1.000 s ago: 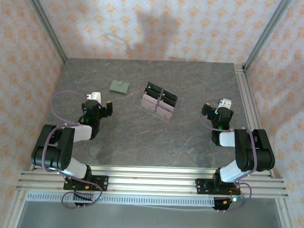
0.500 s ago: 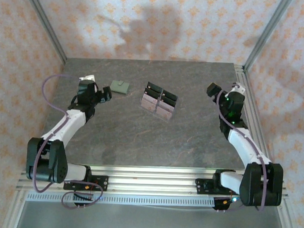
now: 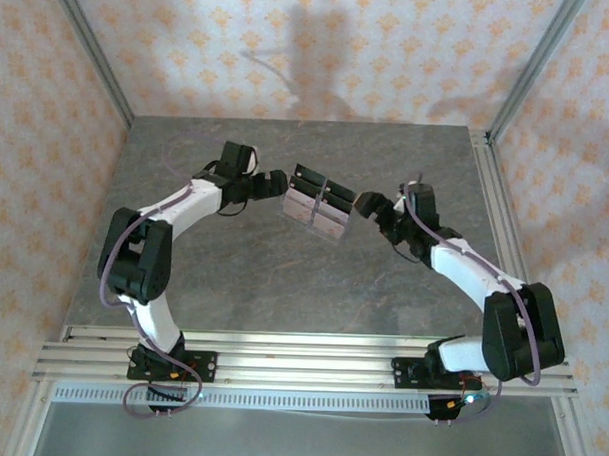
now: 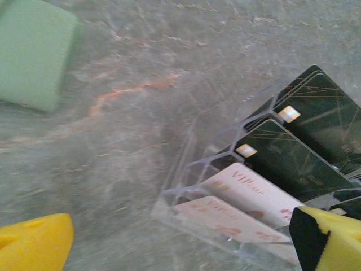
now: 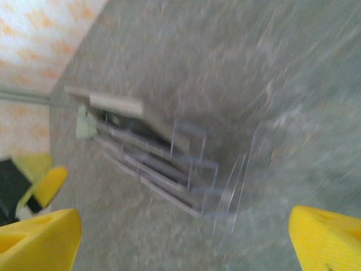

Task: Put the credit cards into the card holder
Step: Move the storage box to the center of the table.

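**Credit cards** (image 4: pixel 248 193): four pale cards are leaning in the front slots of a clear stand (image 4: pixel 179 169), with black panels (image 4: pixel 316 121) behind them. The stand is sitting near the middle of the bench (image 3: pixel 283 282), slightly toward the far edge. The cards' long axis is running roughly from left edge to right edge, a little askew.

**Card holder** (image 4: pixel 34 53): a sage wallet is lying flat, apart from the stand on its left side. It is too blurred to tell whether it is open.

**Left claw** (image 3: pixel 273 183): released and grasping nothing, it is standing just beside the stand's left end.

**Right claw** (image 3: pixel 368 204): its fingers (image 5: pixel 39 240) are spread wide and grasping nothing, and it is flanking the stand's right end.

**Judgement:** neither claw is clearly nearer the cards. The left is nearer the wallet, so the right looks better placed for drawing a card.
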